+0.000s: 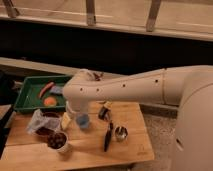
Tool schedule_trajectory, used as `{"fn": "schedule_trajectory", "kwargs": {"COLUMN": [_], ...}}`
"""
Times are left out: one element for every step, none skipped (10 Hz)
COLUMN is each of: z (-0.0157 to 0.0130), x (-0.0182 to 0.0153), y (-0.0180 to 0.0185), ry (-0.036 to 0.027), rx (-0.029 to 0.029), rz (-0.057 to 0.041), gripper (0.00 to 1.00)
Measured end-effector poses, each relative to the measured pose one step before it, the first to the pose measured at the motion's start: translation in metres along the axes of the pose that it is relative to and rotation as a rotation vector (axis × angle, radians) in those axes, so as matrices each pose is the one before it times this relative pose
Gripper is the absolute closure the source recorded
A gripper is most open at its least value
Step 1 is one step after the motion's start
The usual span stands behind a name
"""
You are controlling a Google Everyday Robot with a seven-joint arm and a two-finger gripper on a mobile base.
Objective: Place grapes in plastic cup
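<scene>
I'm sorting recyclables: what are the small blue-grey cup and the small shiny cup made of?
The small blue-grey translucent round cup looks like plastic, given its semi-clear walls. The small shiny grey cup is probably polished metal, given its bright glints. The dark pincer lies roughly between them.

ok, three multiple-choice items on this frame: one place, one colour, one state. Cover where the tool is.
1. Where is the tool?
A. Over the tray
B. Low over the wooden table, right beside the plastic cup
C. Raised past the table's right end

2. What colour is the tray?
A. Green
B. White
C. Red

3. How does the plastic cup sit?
A. On its side
B. Upside down
C. Upright

Answers:
1 B, the arm's end hangs next to the plastic cup.
2 A, the tray's walls and floor are green.
3 C, its open mouth faces up.
</scene>
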Motion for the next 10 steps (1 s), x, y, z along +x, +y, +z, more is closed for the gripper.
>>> {"fn": "schedule_trajectory", "kwargs": {"z": [-0.00102,-0.00077,0.00143,0.00084,0.00039,0.00166,0.00283,0.00639,0.01036,0.01284], "x": [-0.00809,-0.00604,-0.00288,-0.00236,-0.00125,-0.00004,-0.00101,-0.00081,-0.00004,0.00215], "y": [0.01719,0.01675,0.01305,0.01313,0.00715,0.00774,0.00824,0.00732,0.00617,-0.00194], "ry": [-0.00371,-0.00036,0.00284,0.00262,0.00204,0.00473,0.00521,0.00879,0.01368,0.01236], "rx": [-0.01254,-0.01691,-0.01220,-0.00858,-0.00331,-0.00406,-0.00426,-0.00485,-0.01466,-0.01415], "rz": [-0.04525,-0.04579,-0.03685,-0.03282,-0.02219,-0.01921,-0.01926,-0.02081,-0.01163,0.00044], "gripper": [0.20,0.20,0.20,0.20,0.20,0.20,0.20,0.20,0.20,0.20]}}
